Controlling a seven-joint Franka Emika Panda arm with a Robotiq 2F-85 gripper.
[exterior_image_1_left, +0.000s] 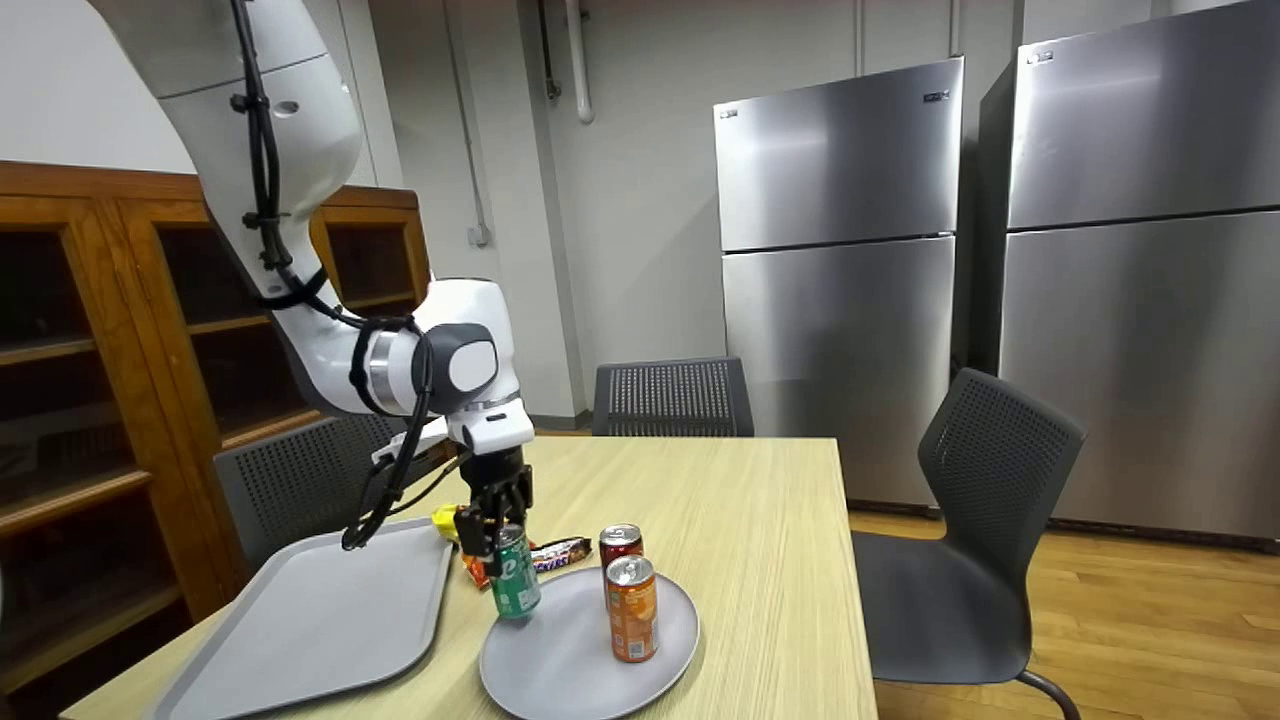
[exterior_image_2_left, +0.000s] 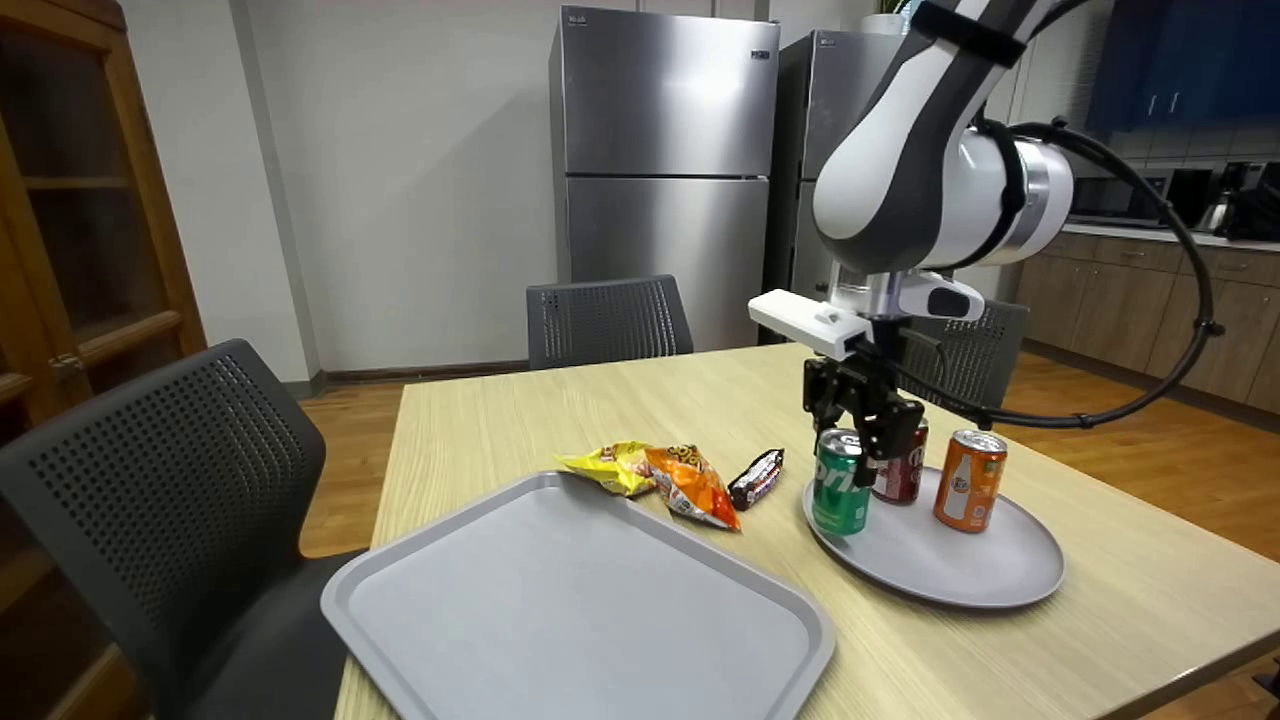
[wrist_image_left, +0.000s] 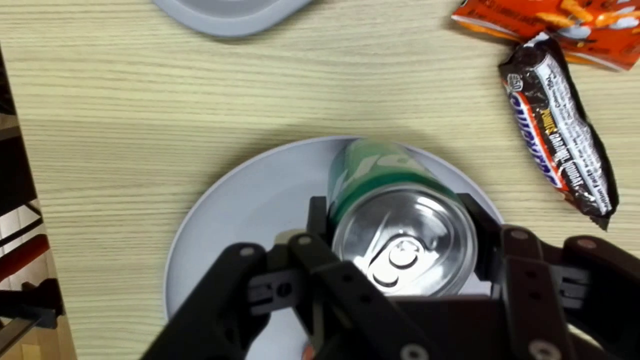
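Note:
My gripper (wrist_image_left: 397, 220) has its black fingers against both sides of a green soda can (wrist_image_left: 385, 165), close to its silver top. The can also shows in both exterior views (exterior_image_1_left: 516, 582) (exterior_image_2_left: 838, 500). It stands nearly upright over the edge of a round grey plate (exterior_image_1_left: 580, 690). I cannot tell if its base touches the plate. A dark red can (exterior_image_2_left: 900, 475) and an orange can (exterior_image_2_left: 970, 482) stand on the plate beside it. In the wrist view the dark red can is hidden, and only a speck of orange shows below the fingers.
A grey tray (exterior_image_2_left: 580, 610) lies beside the plate. A candy bar (wrist_image_left: 560, 130), an orange snack bag (exterior_image_2_left: 692, 487) and a yellow snack bag (exterior_image_2_left: 615, 467) lie on the wooden table (exterior_image_1_left: 740, 520). Dark chairs (exterior_image_1_left: 960, 580) stand around it. A wooden cabinet and steel fridges stand behind.

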